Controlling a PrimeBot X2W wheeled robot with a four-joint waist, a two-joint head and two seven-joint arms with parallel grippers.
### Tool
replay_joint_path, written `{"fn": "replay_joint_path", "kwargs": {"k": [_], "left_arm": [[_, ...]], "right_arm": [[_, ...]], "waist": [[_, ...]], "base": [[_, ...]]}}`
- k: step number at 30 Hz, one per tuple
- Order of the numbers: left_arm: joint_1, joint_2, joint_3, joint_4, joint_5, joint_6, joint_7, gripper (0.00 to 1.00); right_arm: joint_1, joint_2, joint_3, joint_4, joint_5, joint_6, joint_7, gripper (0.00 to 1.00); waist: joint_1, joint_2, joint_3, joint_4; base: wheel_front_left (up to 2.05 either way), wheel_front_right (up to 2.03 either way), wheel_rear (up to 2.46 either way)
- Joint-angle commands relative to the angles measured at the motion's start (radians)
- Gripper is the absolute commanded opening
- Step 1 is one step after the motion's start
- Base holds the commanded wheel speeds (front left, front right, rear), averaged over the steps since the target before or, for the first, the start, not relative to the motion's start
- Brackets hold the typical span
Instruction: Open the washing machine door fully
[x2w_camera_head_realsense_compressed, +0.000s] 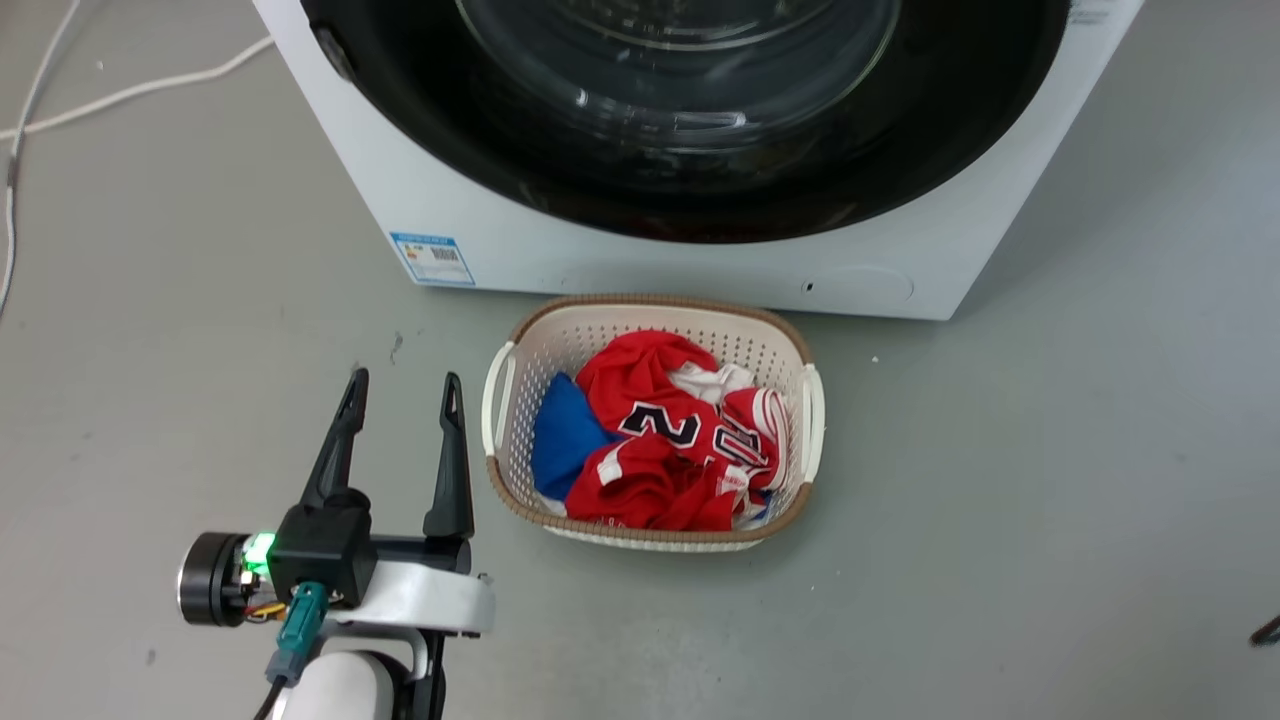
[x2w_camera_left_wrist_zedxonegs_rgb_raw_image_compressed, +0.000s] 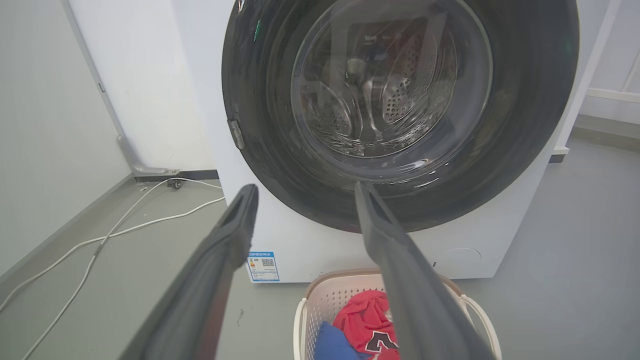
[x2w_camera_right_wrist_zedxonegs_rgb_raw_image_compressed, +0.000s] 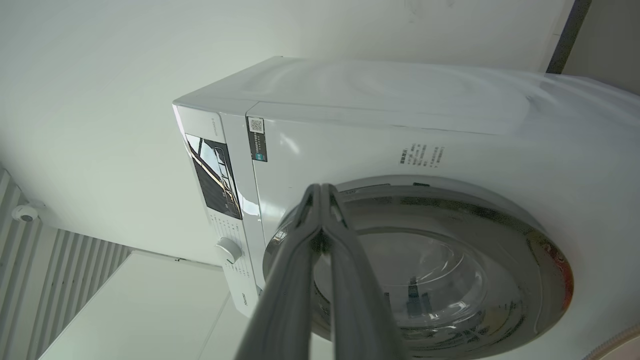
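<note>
Gleaming beyond the wide-spread left end effector (x2w_camera_head_realsense_compressed: 400, 385), the round glossy black glass-windowed door (x2w_camera_head_realsense_compressed: 690, 200) sits flush in the white boxy washing machine (x2w_camera_head_realsense_compressed: 700, 265) on smooth grey floor (x2w_camera_head_realsense_compressed: 1050, 500); right end effector (x2w_camera_right_wrist_zedxonegs_rgb_raw_image_compressed: 320, 192) pinched together.

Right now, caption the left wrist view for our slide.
Open left gripper faces the closed washing machine door, basket below.

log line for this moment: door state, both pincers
washing machine door: closed | left pincer: open, empty, above floor beside laundry basket | right pincer: shut, empty, aimed at door rim, contact unclear
</note>
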Motion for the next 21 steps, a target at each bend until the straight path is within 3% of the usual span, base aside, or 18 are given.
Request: {"fn": "replay_joint_path", "kwargs": {"k": [1, 11, 21], "left_arm": [[-0.023, -0.002, 0.001, -0.007, 0.004, -0.001, -0.002, 1.0], [-0.086, -0.002, -0.024, -0.023, -0.027, 0.02, -0.002, 1.0], [-0.144, -0.002, -0.038, -0.031, -0.028, 0.018, -0.002, 1.0]], "right_arm": [[-0.052, -0.032, 0.004, 0.029, -0.005, 0.0, 0.022, 0.0], [-0.376, -0.191, 0.11, 0.263, -0.02, 0.0, 0.142, 0.0], [-0.671, -0.247, 0.276, 0.451, -0.063, 0.0, 0.245, 0.0]], "waist": [[-0.0002, 0.0, 0.048, 0.021], [-0.0002, 0.0, 0.18, 0.052], [-0.0002, 0.0, 0.274, 0.072]], "base": [[0.0, 0.0, 0.0], [0.0, 0.0, 0.0], [0.0, 0.0, 0.0]]}}
